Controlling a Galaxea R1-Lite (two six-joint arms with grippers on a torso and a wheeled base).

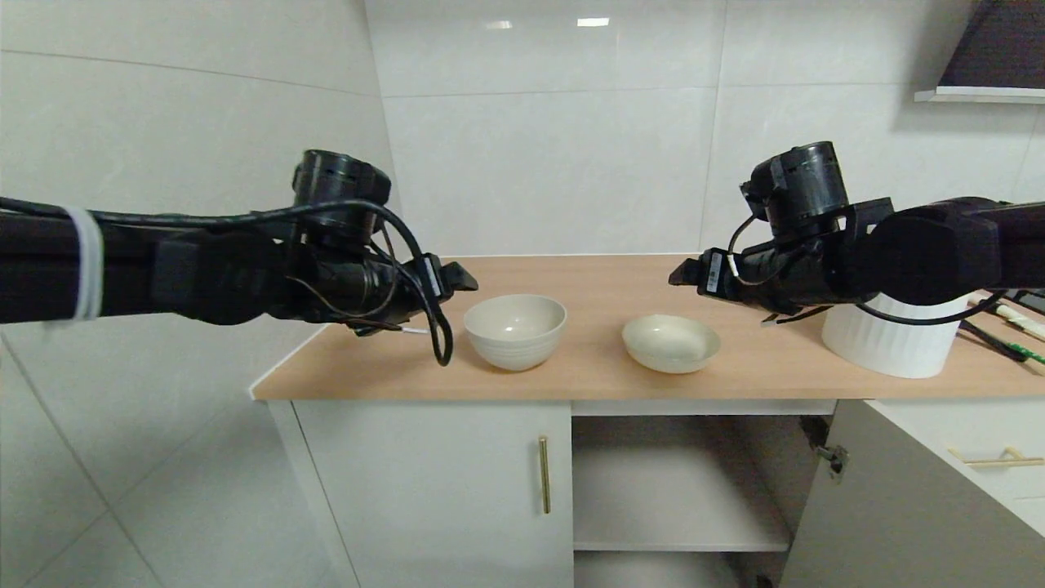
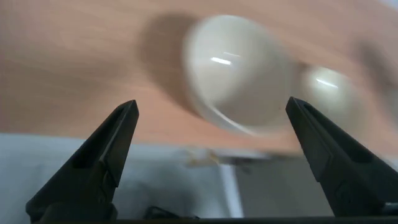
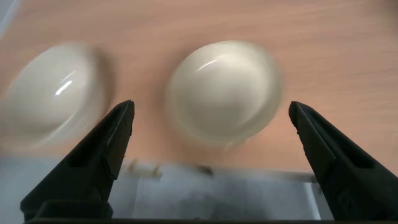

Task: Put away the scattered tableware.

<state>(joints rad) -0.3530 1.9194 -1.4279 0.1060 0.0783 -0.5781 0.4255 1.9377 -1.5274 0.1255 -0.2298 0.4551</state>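
Cream bowl [image 1: 515, 331], cream dish [image 1: 671, 343]; white ribbed pot [image 1: 888, 347]; tan wood-grain ctr [image 1: 588, 278].

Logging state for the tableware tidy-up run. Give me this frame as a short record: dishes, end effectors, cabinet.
surface: wooden countertop
deep bowl: upright, toward the counter's left end
shallow bowl: upright, right of the deep bowl, not touching it
ribbed white container: farther right
left end effector: open, holding nothing, above the counter by the deep bowl
right end effector: open, holding nothing, above the shallow bowl
cabinet: left door shut, right door open, shelf exposed
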